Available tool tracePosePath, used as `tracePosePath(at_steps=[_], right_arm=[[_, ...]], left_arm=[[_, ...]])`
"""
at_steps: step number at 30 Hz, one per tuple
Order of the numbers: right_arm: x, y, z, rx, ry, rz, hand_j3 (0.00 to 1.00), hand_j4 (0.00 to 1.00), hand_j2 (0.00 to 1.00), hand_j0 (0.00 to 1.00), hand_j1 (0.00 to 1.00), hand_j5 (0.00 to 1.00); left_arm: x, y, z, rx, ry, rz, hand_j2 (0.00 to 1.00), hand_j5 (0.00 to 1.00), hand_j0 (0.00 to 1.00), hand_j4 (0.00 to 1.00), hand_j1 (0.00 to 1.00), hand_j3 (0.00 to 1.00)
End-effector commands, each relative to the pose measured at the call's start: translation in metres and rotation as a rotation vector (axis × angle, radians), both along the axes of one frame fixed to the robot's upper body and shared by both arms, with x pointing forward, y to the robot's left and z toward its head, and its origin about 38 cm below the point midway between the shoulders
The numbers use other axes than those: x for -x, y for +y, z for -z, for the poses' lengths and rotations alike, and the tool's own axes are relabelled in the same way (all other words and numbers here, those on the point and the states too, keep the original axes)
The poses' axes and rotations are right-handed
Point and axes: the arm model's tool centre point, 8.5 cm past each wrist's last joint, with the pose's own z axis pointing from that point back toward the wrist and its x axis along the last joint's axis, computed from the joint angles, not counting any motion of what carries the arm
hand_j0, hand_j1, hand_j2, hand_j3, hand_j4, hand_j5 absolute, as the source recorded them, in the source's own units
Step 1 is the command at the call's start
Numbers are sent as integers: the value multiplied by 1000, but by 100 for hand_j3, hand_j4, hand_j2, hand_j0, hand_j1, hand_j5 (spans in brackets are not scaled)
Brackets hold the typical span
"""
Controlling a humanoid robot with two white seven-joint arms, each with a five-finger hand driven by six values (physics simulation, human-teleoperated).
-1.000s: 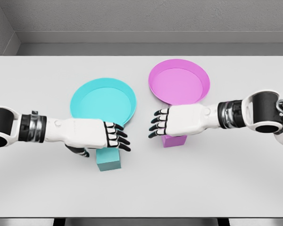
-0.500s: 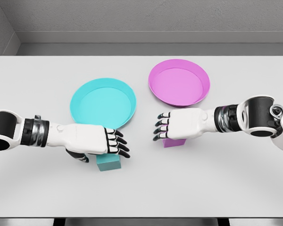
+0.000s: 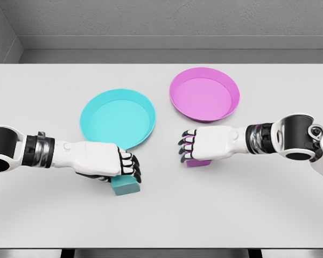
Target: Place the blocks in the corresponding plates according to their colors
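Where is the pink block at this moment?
In the head view, the pink block lies right of centre on the table, under the right hand, just before the pink plate.

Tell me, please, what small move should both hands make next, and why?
Probably close the fingers fully, then lift. The left hand lies over the teal block and the right hand over the pink block, fingers curling down, yet both blocks sit on the table, outside the teal plate and pink plate.

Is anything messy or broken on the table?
No, nothing stands out. The teal plate and pink plate sit flat and empty; each block, teal and pink, lies on the table under a hand.
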Motion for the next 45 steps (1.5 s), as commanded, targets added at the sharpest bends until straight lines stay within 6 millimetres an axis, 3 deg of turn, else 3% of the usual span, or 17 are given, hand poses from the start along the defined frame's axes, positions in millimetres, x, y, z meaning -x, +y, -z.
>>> tracePosePath(at_steps=[1, 6, 11, 14, 21, 26, 29, 31, 33, 34, 36, 37, 38, 39, 41, 43, 45], right_arm=[[-3, -8, 7, 83, -35, -10, 71, 71, 71, 71, 71, 71], [-17, -14, -7, 43, -59, 36, 60, 60, 60, 60, 60, 60], [-21, -12, -8, 28, -59, 45, 56, 56, 56, 56, 56, 56], [-43, -19, -26, -25, -91, 115, 56, 56, 56, 56, 56, 56], [-56, -31, -71, -183, -106, 167, 56, 56, 56, 56, 56, 56], [-95, -68, -87, -247, -101, 327, 56, 56, 56, 56, 56, 56], [-105, -69, -84, -259, -87, 353, 56, 56, 56, 56, 56, 56], [-106, -67, -83, -255, -88, 353, 65, 65, 65, 65, 65, 65], [-106, -68, -80, -250, -86, 357, 91, 91, 91, 91, 91, 91], [-106, -72, -82, -262, -91, 368, 96, 96, 96, 96, 96, 96], [-107, -68, -83, -273, -90, 363, 100, 100, 100, 100, 100, 100], [-107, -68, -83, -277, -90, 363, 100, 100, 100, 100, 100, 100], [-107, -64, -85, -287, -91, 357, 100, 100, 100, 100, 100, 100], [-107, -63, -84, -290, -90, 356, 100, 100, 100, 100, 100, 100], [-108, -63, -86, -291, -94, 355, 100, 100, 100, 100, 100, 100], [-109, -68, -92, -301, -106, 367, 100, 100, 100, 100, 100, 100], [-113, -99, -100, -346, -123, 451, 100, 100, 100, 100, 100, 100]], left_arm=[[0, 0, 0, 0, 1, 0, 38, 38, 38, 38, 38, 38], [-3, -1, -4, 3, -12, 0, 35, 35, 35, 35, 35, 35], [-15, 2, -30, 35, -78, -22, 35, 35, 35, 35, 35, 35], [-23, 5, -47, 77, -105, -47, 35, 35, 35, 35, 35, 35], [-49, 32, -77, 125, -160, -160, 35, 35, 35, 35, 35, 35], [-82, 72, -78, 116, -177, -318, 35, 35, 35, 35, 35, 35], [-89, 60, -64, 89, -181, -306, 35, 35, 35, 35, 35, 35], [-90, 48, -56, 80, -183, -281, 35, 35, 35, 35, 35, 35], [-90, 44, -48, 55, -186, -271, 36, 36, 36, 36, 36, 36], [-90, 44, -46, 52, -183, -272, 38, 38, 38, 38, 38, 38], [-90, 45, -46, 53, -180, -274, 49, 49, 49, 49, 49, 49], [-92, 48, -44, 57, -171, -289, 71, 71, 71, 71, 71, 71], [-95, 52, -43, 56, -169, -302, 86, 86, 86, 86, 86, 86], [-95, 51, -43, 57, -168, -301, 92, 92, 92, 92, 92, 92], [-95, 49, -43, 65, -164, -298, 100, 100, 100, 100, 100, 100], [-95, 49, -43, 68, -161, -300, 100, 100, 100, 100, 100, 100], [-95, 49, -44, 80, -155, -302, 100, 100, 100, 100, 100, 100]])
